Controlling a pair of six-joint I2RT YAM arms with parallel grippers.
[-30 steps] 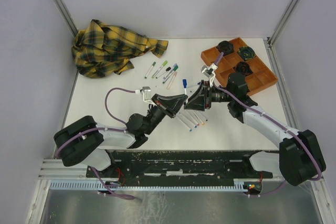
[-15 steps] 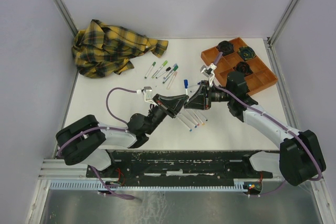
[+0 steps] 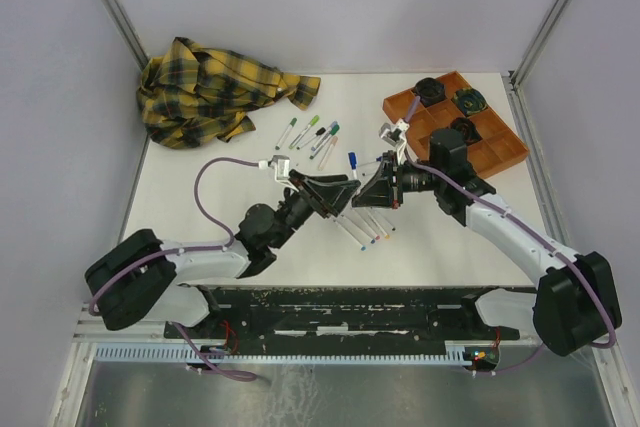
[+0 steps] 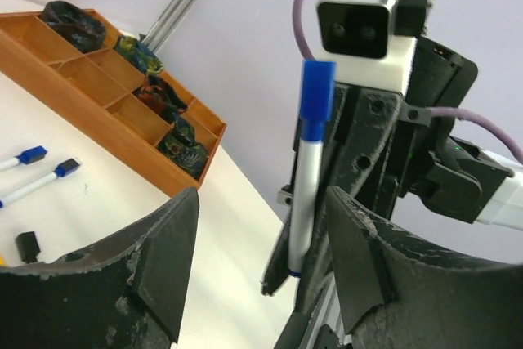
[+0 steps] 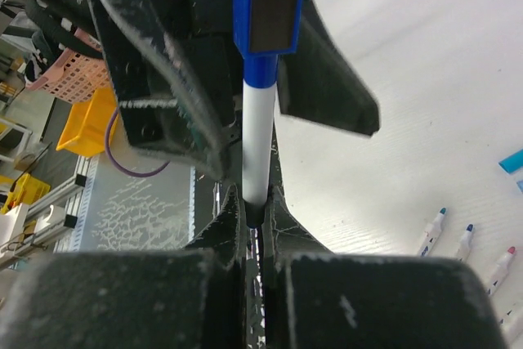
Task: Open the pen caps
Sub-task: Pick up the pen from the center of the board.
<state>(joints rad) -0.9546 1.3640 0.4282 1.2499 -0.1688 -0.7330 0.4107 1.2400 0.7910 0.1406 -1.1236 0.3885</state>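
Black-fingered, your left end effector stood wide, its jaws flanking but not gripping the small blue plastic pen cap. That cap sat on the slim white plastic pen barrel, held above the worktop. Your right end effector pinched that barrel low down. Had you closed below the cap or pulled off-axis, I judge the barrel could have slipped from that thin pinch.

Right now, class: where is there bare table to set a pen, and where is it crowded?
Bare: far strip between plaid cloth and orange tray; left side between cloth and left arm. Crowded: the middle, with pens, left tool and right tool.
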